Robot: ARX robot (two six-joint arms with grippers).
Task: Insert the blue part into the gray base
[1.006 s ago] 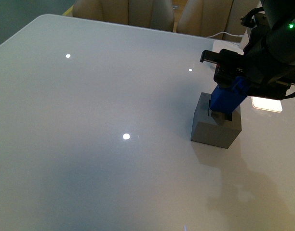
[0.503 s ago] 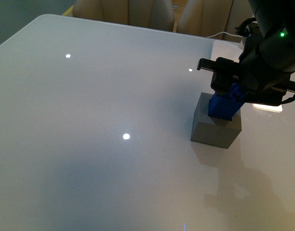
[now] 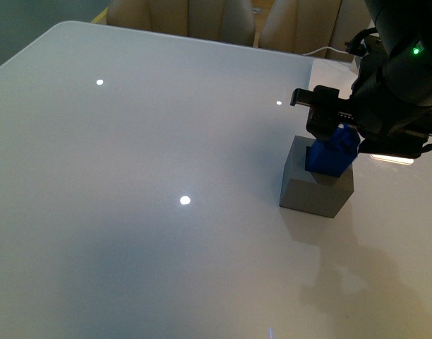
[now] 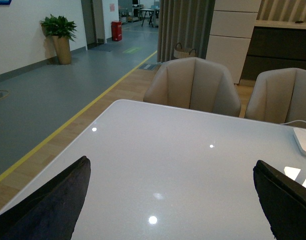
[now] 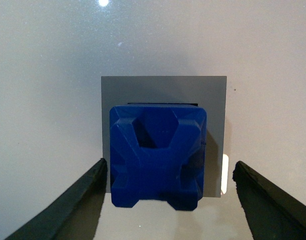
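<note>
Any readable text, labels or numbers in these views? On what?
No text can be read in any view.
The blue part and the gray base: no markings visible.
The pinkish poster on the far wall, left wrist view: too small and blurred to read.
The blue sign at the picture's edge: cut off, unreadable.
The red object on the floor: no legible label.

Hidden fit, cropped claws

The blue part [image 5: 157, 155] is covering nearly all of the hole in the gray base [image 5: 163, 89], so its lower end is sitting out of sight. In the front view, the right arm [image 3: 403, 78] is running off the picture's right edge and overlapping the part's top. The picture edges are cutting off the fingers of the left claw [image 4: 171, 162] and the right claw [image 5: 169, 164].
</note>
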